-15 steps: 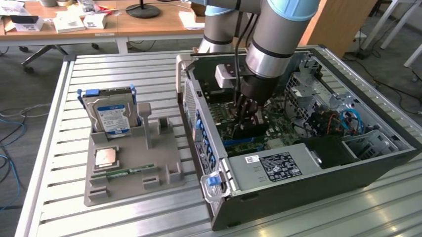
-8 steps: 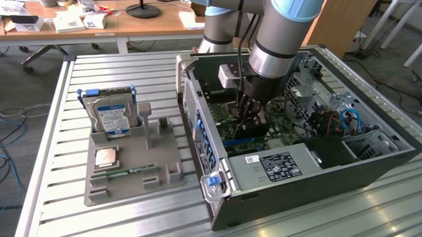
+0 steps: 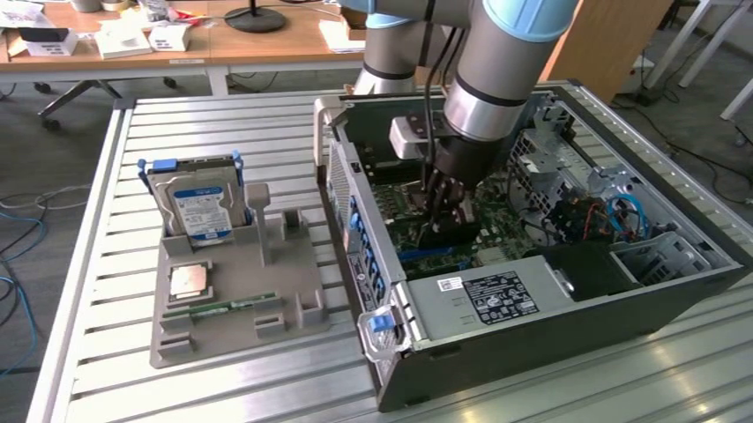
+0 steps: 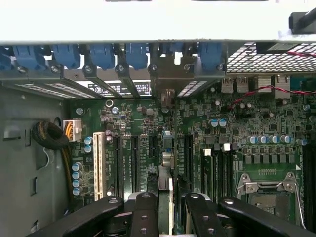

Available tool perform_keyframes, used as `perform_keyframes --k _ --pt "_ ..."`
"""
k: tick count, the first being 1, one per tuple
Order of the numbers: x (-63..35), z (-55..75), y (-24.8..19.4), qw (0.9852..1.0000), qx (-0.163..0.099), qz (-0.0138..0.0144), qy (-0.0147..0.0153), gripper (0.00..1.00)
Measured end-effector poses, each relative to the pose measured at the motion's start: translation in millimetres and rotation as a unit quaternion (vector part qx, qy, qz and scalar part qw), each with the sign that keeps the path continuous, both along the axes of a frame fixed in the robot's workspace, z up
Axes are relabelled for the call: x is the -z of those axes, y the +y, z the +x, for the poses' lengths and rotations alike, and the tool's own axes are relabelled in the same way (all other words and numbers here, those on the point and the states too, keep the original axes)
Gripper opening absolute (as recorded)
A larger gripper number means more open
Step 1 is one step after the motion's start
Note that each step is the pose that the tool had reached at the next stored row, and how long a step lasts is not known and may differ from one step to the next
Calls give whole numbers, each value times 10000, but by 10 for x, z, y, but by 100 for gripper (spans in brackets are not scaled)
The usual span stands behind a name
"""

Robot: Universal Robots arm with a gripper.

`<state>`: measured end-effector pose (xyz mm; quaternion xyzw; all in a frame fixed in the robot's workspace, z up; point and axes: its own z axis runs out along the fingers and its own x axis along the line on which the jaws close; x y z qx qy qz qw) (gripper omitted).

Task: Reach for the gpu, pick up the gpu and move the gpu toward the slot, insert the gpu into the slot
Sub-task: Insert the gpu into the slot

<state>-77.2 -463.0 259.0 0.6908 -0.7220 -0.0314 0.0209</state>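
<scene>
On the exterior view's left, well away from the gripper, a grey tray (image 3: 235, 291) holds a hard drive (image 3: 200, 204). To the right, the gripper (image 3: 445, 227) reaches down inside the open computer case (image 3: 612, 300), its black fingers (image 4: 144, 217) closed narrow around the card (image 4: 168, 192), held edge-on. The card stands directly below the fingers, over the green motherboard (image 4: 232, 133), at the blue slot (image 3: 429, 258).
</scene>
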Motion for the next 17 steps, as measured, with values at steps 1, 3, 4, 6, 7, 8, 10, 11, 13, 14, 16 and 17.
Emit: perform_keyframes --k 1,3,4,6,7,8,10,11,13,14,16,17 --pt "7 -2 0 10000 1 -1 0 26" --pt "19 -3 0 10000 -1 -1 0 26" --pt "23 -3 0 10000 -1 -1 0 26" --pt "31 -4 0 10000 0 -2 1 26" --pt "35 -6 0 10000 1 -2 1 26" --pt "39 -9 0 10000 1 -3 1 26" --pt "48 -13 2 10000 1 -1 0 26" --pt "50 -16 3 10000 1 -2 1 26" --pt "51 -18 3 10000 0 -2 1 26" --pt "51 -18 3 10000 0 -2 1 26" --pt "55 -18 4 10000 0 -2 1 26" --pt "59 -19 4 10000 0 -2 1 26"
